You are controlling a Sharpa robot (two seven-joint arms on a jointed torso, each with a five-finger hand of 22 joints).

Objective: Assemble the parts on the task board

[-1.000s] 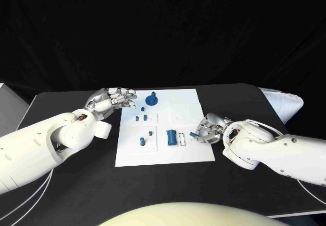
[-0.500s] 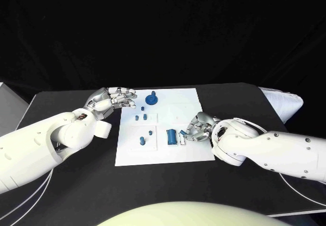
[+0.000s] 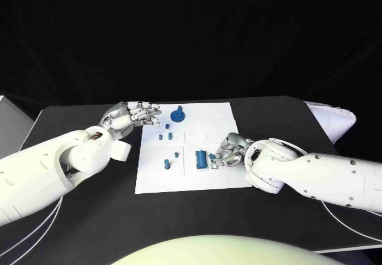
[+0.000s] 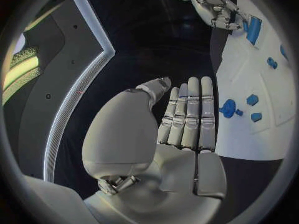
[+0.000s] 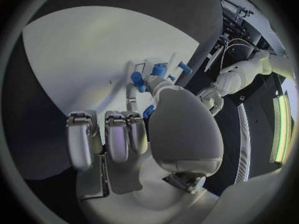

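Observation:
The white task board (image 3: 191, 179) lies mid-table. On it are a blue block (image 3: 201, 160), a round blue part (image 3: 179, 116) at the far end and small blue parts (image 3: 166, 164) on the left side. My right hand (image 3: 228, 150) hovers over the board's right side, just beside the block. It pinches a small blue part (image 5: 147, 112) between thumb and finger. My left hand (image 3: 131, 115) hangs by the board's far left corner, holding nothing. In the left wrist view its fingers (image 4: 190, 114) lie straight, side by side, with the round blue part (image 4: 228, 107) beyond them.
A white soft object (image 3: 333, 120) lies at the table's right edge. A white box (image 3: 8, 130) stands at the left edge. Black tabletop (image 3: 104, 221) spreads in front of the board.
My right hand has moved left from the board's right edge onto the board, up to the blue block, with the small part in it. The left hand has stayed put.

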